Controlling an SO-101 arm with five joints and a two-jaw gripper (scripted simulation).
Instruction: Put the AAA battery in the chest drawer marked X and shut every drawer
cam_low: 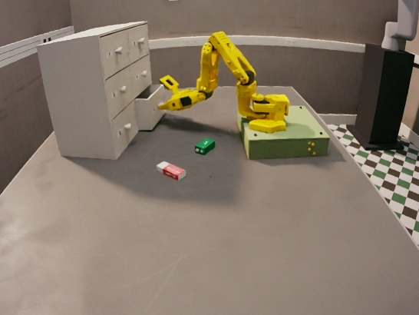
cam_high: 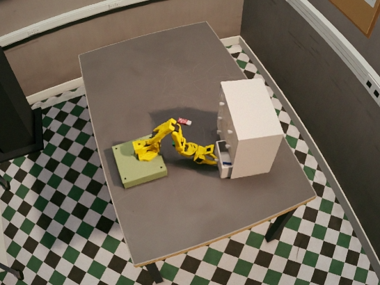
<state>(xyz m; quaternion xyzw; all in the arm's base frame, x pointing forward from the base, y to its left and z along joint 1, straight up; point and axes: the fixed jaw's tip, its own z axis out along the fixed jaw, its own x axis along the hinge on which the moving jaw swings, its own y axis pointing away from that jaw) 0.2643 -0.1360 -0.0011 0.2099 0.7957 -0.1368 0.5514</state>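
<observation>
The white chest (cam_high: 250,115) (cam_low: 73,84) stands upright on the table. Its bottom drawer (cam_high: 223,172) (cam_low: 147,109), on the side nearest the arm, is pulled partly out. A small blue and white thing (cam_high: 227,163), likely the AAA battery, lies inside that drawer; it is too small to tell for sure. My gripper (cam_high: 216,160) (cam_low: 161,105) is low at the front panel of the open drawer and open, with one finger against the panel. The knob itself is hidden by the fingers.
A red and white eraser (cam_high: 184,121) (cam_low: 171,170) and a green block-shaped battery (cam_low: 205,146) lie on the table between the chest and the arm's green base (cam_high: 139,174) (cam_low: 288,142). The other drawers are shut.
</observation>
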